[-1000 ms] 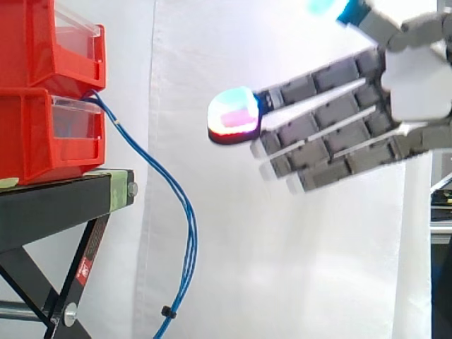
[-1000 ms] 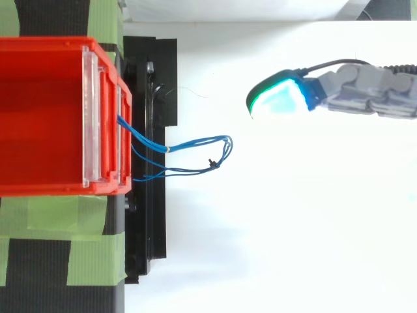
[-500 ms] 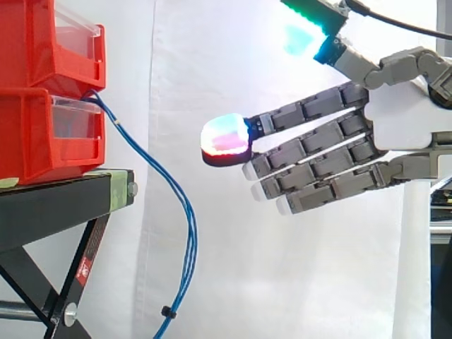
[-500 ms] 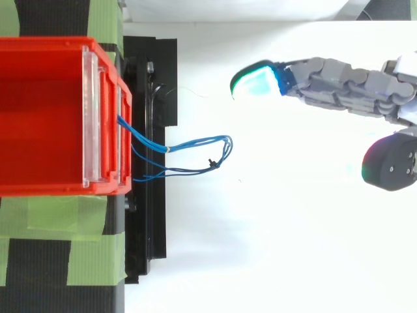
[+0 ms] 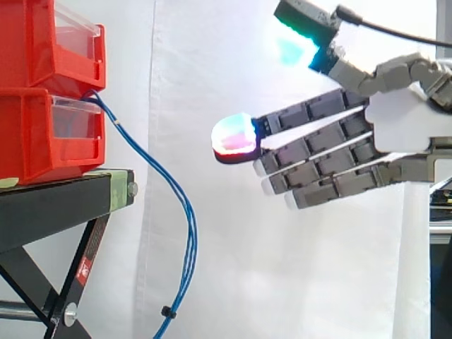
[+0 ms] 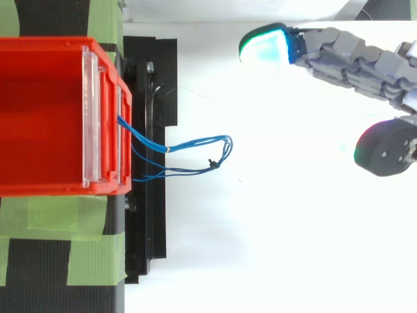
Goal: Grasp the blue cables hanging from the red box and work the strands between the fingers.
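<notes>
Black stand (image 5: 49, 212), green tape (image 6: 58, 218), white curtain (image 5: 296, 282)

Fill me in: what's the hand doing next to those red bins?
The robot's hand hovers open in front of the bins, fingers straight and pointed toward the blue cables, touching nothing. The cables hang from the front of the stacked red bins, down past the edge of the black stand. No grasp yet.
</notes>
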Robot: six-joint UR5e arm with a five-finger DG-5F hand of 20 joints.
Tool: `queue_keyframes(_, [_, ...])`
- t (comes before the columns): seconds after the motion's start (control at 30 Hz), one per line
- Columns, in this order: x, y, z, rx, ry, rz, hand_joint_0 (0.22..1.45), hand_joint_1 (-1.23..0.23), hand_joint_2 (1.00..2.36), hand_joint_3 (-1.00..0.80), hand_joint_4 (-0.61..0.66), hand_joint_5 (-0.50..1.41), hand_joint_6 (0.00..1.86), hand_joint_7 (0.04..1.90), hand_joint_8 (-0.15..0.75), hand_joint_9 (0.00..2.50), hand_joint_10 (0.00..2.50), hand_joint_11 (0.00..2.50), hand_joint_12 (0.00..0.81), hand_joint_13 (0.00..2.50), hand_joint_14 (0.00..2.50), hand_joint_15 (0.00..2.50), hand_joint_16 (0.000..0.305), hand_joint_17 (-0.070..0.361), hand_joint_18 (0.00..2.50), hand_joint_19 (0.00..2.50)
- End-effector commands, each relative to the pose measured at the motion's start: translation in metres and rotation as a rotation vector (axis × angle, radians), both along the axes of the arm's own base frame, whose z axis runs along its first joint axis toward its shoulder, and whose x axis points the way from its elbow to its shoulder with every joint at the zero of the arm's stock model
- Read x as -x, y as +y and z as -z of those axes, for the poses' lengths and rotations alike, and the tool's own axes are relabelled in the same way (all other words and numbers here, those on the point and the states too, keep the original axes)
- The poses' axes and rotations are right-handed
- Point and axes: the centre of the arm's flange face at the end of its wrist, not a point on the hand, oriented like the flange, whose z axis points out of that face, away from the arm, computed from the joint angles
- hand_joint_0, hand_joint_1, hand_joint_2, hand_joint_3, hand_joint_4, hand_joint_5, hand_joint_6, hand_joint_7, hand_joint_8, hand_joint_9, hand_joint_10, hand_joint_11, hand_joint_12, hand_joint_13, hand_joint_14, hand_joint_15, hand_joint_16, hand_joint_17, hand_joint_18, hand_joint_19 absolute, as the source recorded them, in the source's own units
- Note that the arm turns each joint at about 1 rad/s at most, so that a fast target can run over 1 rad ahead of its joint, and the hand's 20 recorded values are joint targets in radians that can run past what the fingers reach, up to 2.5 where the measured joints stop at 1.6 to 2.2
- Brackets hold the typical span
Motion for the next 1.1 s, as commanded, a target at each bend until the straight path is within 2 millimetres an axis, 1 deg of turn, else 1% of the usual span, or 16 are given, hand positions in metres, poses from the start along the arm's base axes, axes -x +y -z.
queue_keyframes(0.0, [-0.007, 0.005, 0.024, -0.029, 0.009, -0.003, 0.75, -0.47, 1.00, -1.00, 0.21, -0.30, 0.01, 0.73, 0.288, 0.11, 0.00, 0.15, 0.349, 0.00, 0.00, 0.15, 0.064, 0.143, 0.00, 0.06])
queue_keyframes(0.07, [-0.010, 0.008, 0.034, -0.046, 0.003, -0.006, 0.75, -0.47, 1.00, -1.00, 0.21, -0.30, 0.01, 0.72, 0.288, 0.11, 0.00, 0.15, 0.349, 0.00, 0.00, 0.15, 0.064, 0.144, 0.00, 0.08])
queue_keyframes(0.1, [-0.016, 0.011, 0.046, -0.075, -0.021, -0.006, 0.76, -0.47, 1.00, -1.00, 0.21, -0.30, 0.01, 0.73, 0.288, 0.11, 0.00, 0.15, 0.349, 0.00, 0.00, 0.15, 0.064, 0.144, 0.00, 0.08])
queue_keyframes(0.17, [-0.021, 0.015, 0.057, -0.089, -0.039, -0.010, 0.76, -0.47, 1.00, -1.00, 0.21, -0.30, 0.01, 0.72, 0.288, 0.12, 0.00, 0.15, 0.349, 0.00, 0.00, 0.16, 0.064, 0.144, 0.00, 0.08])
queue_keyframes(0.2, [-0.025, 0.017, 0.067, -0.094, -0.050, -0.010, 0.76, -0.47, 1.00, -1.00, 0.21, -0.30, 0.01, 0.72, 0.288, 0.12, 0.00, 0.15, 0.349, 0.00, 0.00, 0.16, 0.064, 0.143, 0.00, 0.07])
queue_keyframes(0.23, [-0.025, 0.017, 0.067, -0.094, -0.050, -0.010, 0.76, -0.47, 1.00, -1.00, 0.22, -0.30, 0.01, 0.72, 0.288, 0.12, 0.00, 0.15, 0.349, 0.00, 0.00, 0.15, 0.064, 0.143, 0.00, 0.07])
queue_keyframes(0.33, [-0.031, 0.022, 0.079, -0.102, -0.074, -0.016, 0.76, -0.47, 1.00, -1.00, 0.21, -0.30, 0.01, 0.72, 0.287, 0.12, 0.00, 0.16, 0.349, 0.00, 0.00, 0.16, 0.064, 0.143, 0.00, 0.08])
queue_keyframes(0.43, [-0.035, 0.028, 0.081, -0.106, -0.099, -0.024, 0.76, -0.47, 1.00, -1.00, 0.22, -0.30, 0.01, 0.72, 0.287, 0.12, 0.00, 0.15, 0.349, 0.00, 0.00, 0.15, 0.064, 0.144, 0.00, 0.08])
queue_keyframes(0.47, [-0.039, 0.032, 0.081, -0.095, -0.105, -0.029, 0.76, -0.47, 1.00, -1.00, 0.21, -0.30, 0.01, 0.72, 0.286, 0.12, 0.00, 0.15, 0.349, 0.00, 0.00, 0.16, 0.064, 0.143, 0.00, 0.08])
queue_keyframes(0.6, [-0.045, 0.039, 0.087, -0.058, -0.098, -0.028, 0.76, -0.47, 1.00, -1.00, 0.22, -0.30, 0.01, 0.73, 0.289, 0.13, 0.01, 0.16, 0.350, 0.00, 0.00, 0.16, 0.063, 0.143, 0.00, 0.08])
queue_keyframes(0.67, [-0.049, 0.041, 0.094, -0.055, -0.095, -0.018, 0.76, -0.47, 1.00, -1.00, 0.22, -0.30, 0.01, 0.73, 0.288, 0.13, 0.00, 0.17, 0.350, 0.00, 0.00, 0.16, 0.063, 0.143, 0.00, 0.08])
queue_keyframes(0.73, [-0.052, 0.045, 0.108, -0.062, -0.087, -0.014, 0.76, -0.47, 1.00, -1.00, 0.22, -0.30, 0.01, 0.72, 0.289, 0.14, 0.00, 0.18, 0.350, 0.00, 0.00, 0.16, 0.063, 0.143, 0.00, 0.09])
queue_keyframes(0.77, [-0.057, 0.047, 0.116, -0.088, -0.095, -0.013, 0.76, -0.49, 1.00, -1.00, 0.23, -0.27, 0.01, 0.71, 0.300, 0.19, 0.00, 0.14, 0.359, 0.00, 0.00, 0.12, 0.064, 0.145, 0.00, 0.04])
queue_keyframes(0.8, [-0.059, 0.050, 0.119, -0.103, -0.100, -0.015, 0.76, -0.49, 1.00, -1.00, 0.23, -0.27, 0.01, 0.71, 0.299, 0.19, 0.00, 0.13, 0.359, 0.00, 0.00, 0.13, 0.065, 0.145, 0.00, 0.04])
queue_keyframes(1.07, [-0.067, 0.056, 0.115, -0.105, -0.107, -0.018, 0.76, -0.49, 1.00, -1.00, 0.23, -0.26, 0.01, 0.70, 0.307, 0.22, 0.00, 0.15, 0.363, 0.00, 0.00, 0.14, 0.064, 0.145, 0.00, 0.06])
